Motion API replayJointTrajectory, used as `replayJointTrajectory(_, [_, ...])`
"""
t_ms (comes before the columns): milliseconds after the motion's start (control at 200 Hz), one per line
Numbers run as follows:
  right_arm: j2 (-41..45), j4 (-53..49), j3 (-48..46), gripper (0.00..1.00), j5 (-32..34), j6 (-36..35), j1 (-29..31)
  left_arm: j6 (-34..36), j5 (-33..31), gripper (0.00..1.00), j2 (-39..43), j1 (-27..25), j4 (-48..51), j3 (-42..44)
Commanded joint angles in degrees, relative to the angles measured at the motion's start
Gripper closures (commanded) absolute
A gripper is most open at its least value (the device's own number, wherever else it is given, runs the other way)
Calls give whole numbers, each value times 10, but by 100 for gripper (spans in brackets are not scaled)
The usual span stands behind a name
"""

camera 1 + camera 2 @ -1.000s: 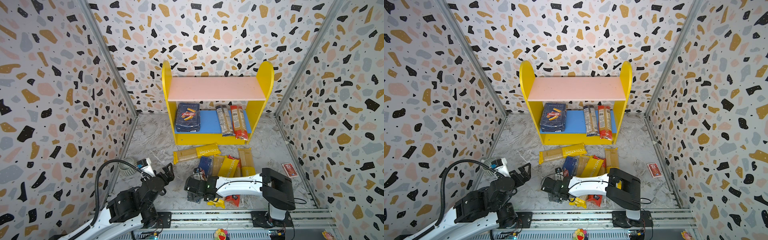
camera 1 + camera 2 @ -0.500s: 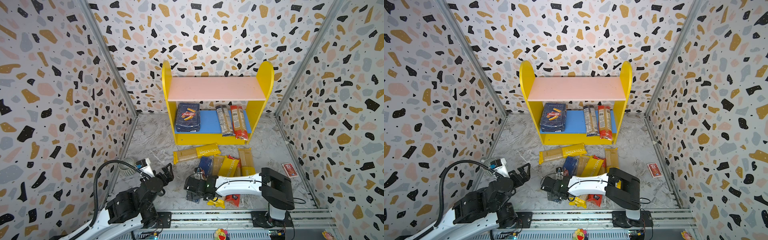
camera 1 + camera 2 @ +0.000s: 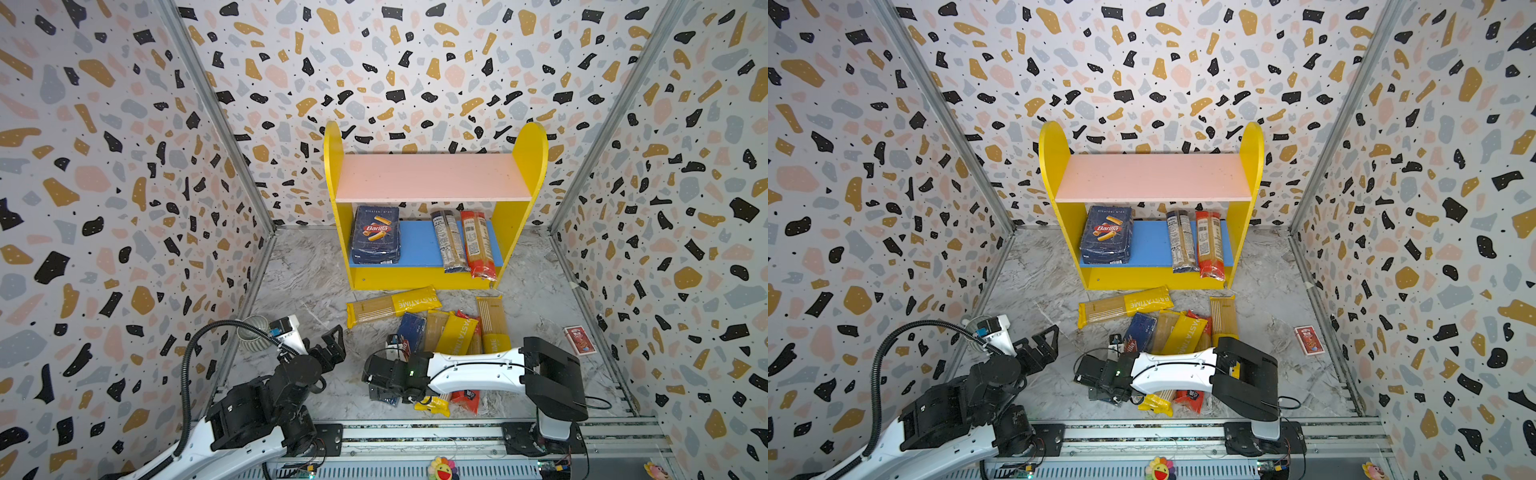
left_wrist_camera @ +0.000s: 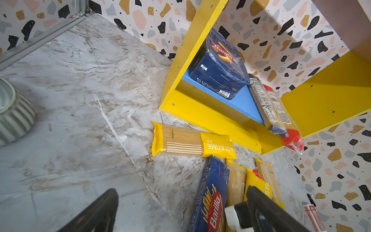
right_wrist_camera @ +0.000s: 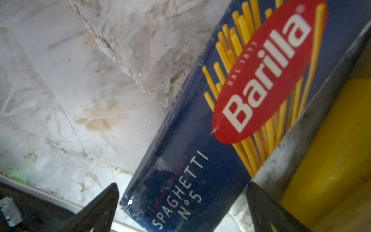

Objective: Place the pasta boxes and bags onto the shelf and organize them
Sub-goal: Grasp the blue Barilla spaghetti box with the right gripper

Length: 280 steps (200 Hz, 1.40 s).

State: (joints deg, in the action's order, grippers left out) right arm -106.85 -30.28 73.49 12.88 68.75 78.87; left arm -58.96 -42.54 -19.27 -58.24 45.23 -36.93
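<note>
The yellow shelf [image 3: 528,166] stands at the back wall. On its blue bottom board there is a wide blue box [image 3: 376,235] that says "Barilla" in a red oval. Well apart from it on the same board lie a clear bag [image 3: 448,241] with a dark label and a red bag [image 3: 478,245], side by side. On the floor just in front of the shelf lies a yellow bag [image 3: 392,305] that says "PASTATIME". Nearer the arms is a pile with the long blue box [image 5: 200,140], which says "Barilla", "DAL 1877" and "SPAGHETTI N°5". The right gripper [image 5: 181,186] has its fingers spread wide, one on each side of that box's near end. The box lies flat on the floor, and I cannot tell if the fingers touch it. The left gripper [image 3: 332,338] is spread wide too, with nothing in it, near the grey bowl [image 3: 253,336]. A small red pack [image 3: 578,340] lies off by the right wall. Since a second ago, both arms and all the packs look to be in the same places.
</note>
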Motion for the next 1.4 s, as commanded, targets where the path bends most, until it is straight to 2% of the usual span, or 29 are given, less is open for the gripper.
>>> replayJointTrajectory(0, [-38, -35, 38, 1, 14, 11, -1, 15, -4, 0, 8, -1, -9, -15])
replayJointTrajectory(220, [-114, -113, 88, 1, 40, 17, -9, 14, -3, 1, 22, -1, -9, -15])
replayJointTrajectory(415, [-108, -80, 9, 0, 14, 23, -27, 16, -3, 1, 20, -1, -12, -12])
replayJointTrajectory(486, [-97, -59, -27, 3, 2, 21, -36, 16, -2, 1, 20, -1, -12, -12])
replayJointTrajectory(631, [-70, -11, -99, 15, -24, 8, -54, 16, -4, 1, 20, -1, -13, -11])
replayJointTrajectory(771, [-47, 42, -156, 31, -54, -14, -75, 14, -7, 1, 14, -1, -13, -10])
replayJointTrajectory(981, [-61, 78, -169, 53, -89, -65, -96, 4, -15, 1, 7, -1, -10, -7])
replayJointTrajectory(1106, [-54, 133, -191, 58, -131, -85, -112, -7, -23, 1, 3, -1, -4, -7])
replayJointTrajectory(1241, [-5, 221, -244, 61, -183, -101, -125, -12, -32, 1, -2, -1, 2, -9])
replayJointTrajectory(1397, [59, 262, -289, 67, -206, -117, -139, -14, -38, 0, -14, -1, 0, -9])
